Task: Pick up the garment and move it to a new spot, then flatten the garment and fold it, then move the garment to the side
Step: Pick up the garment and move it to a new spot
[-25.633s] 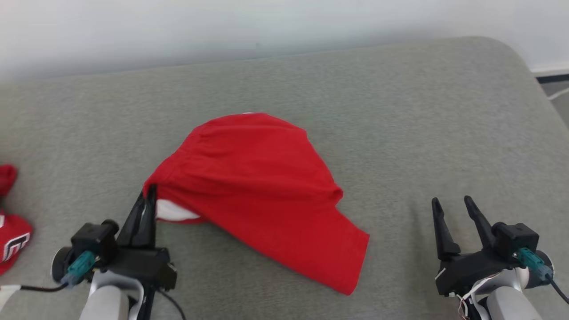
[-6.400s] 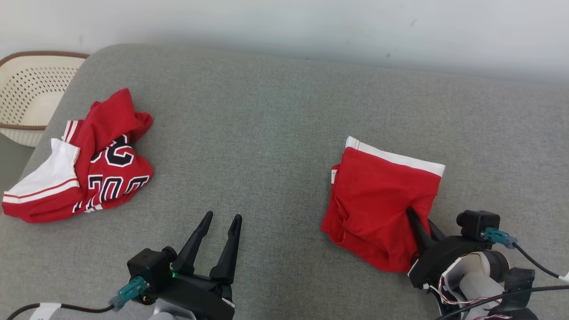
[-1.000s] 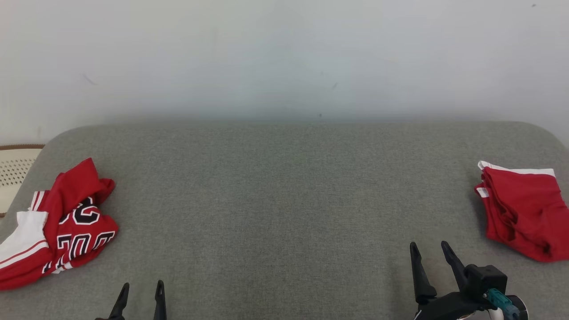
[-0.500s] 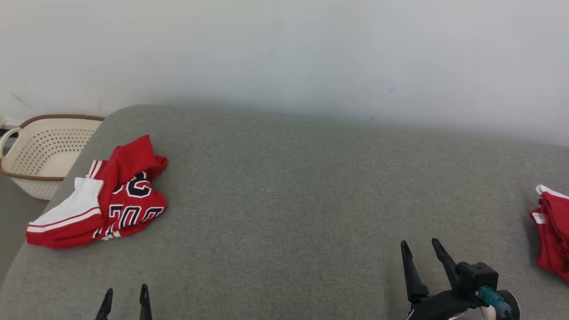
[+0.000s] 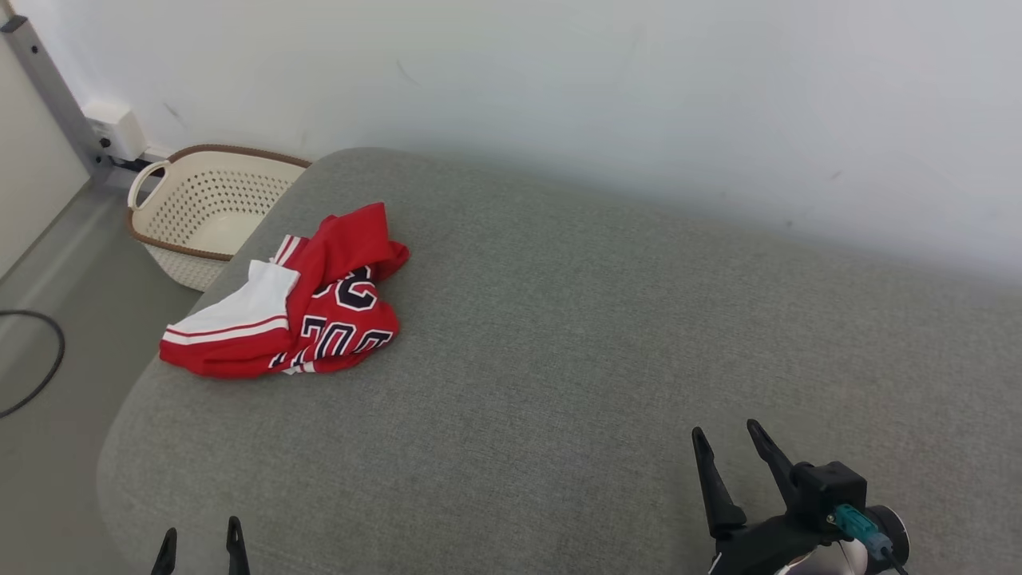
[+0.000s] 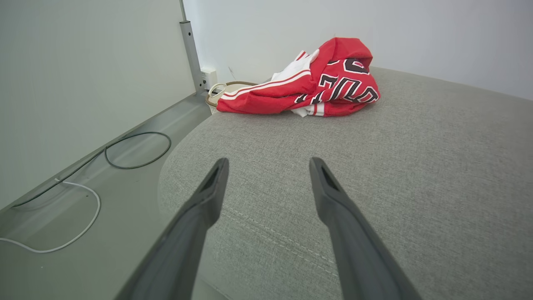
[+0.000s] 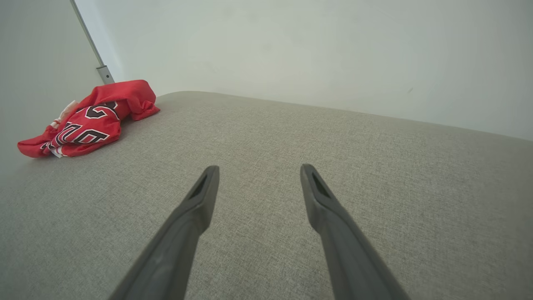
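In the head view, the grey cushion shows its rounded left end and near left corner, and its far edge runs along the white wall. The red jersey lies crumpled near the far left corner, its white-striped part close to the left edge. A cream basket stands on the floor just beside that corner. From the jersey rightward the cushion is bare. The left gripper sits at the near edge and the right gripper further right, both with jaws apart and holding nothing.

In the left wrist view, the jaws are spread over the near left corner, well apart from the jersey ahead. A black cable and a white cable lie on the floor beside a metal post.

In the right wrist view, the spread jaws hang above bare cushion that reaches to the wall. The jersey lies at the far left.
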Controlling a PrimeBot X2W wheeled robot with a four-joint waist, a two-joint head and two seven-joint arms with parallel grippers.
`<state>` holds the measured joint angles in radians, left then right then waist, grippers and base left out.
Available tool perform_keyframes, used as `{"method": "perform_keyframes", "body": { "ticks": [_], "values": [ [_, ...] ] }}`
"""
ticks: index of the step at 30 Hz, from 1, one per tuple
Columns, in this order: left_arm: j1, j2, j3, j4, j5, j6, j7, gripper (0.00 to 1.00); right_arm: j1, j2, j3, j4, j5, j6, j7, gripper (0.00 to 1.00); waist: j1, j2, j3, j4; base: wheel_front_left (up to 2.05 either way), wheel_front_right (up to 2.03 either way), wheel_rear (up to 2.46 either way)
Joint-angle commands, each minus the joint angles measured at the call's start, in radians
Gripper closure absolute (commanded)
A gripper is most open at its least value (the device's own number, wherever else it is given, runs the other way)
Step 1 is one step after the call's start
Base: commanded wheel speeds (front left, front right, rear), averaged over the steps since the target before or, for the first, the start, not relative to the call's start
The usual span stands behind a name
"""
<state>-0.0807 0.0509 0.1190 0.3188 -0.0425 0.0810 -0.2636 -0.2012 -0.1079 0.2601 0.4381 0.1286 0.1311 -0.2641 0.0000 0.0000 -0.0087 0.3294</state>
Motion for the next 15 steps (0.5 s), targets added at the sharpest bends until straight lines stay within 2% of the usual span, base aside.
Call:
{"method": "perform_keyframes", "body": {
  "ticks": [1, 11, 15],
  "values": [
    [0.022, 0.0, 0.006, 0.002, -0.003, 0.0, -0.002, 0.0, -0.016, -0.007, 0.009, 0.001, 0.002, -0.001, 0.0, 0.0, 0.0, 0.0, 0.011, 0.035, 0.0, 0.0, 0.0],
    [-0.023, 0.0, 0.031, -0.013, -0.023, -0.032, -0.002, 0.0, -0.041, -0.021, 0.016, -0.014, 0.006, -0.001, 0.0, 0.0, 0.0, 0.0, 0.055, 0.025, 0.0, 0.0, 0.0],
    [-0.089, 0.0, 0.052, 0.01, -0.074, -0.099, -0.002, 0.0, -0.063, -0.044, 0.019, -0.025, 0.005, -0.001, 0.0, 0.0, 0.0, 0.0, 0.106, 0.0, 0.0, 0.0, 0.0]
  ]
}}
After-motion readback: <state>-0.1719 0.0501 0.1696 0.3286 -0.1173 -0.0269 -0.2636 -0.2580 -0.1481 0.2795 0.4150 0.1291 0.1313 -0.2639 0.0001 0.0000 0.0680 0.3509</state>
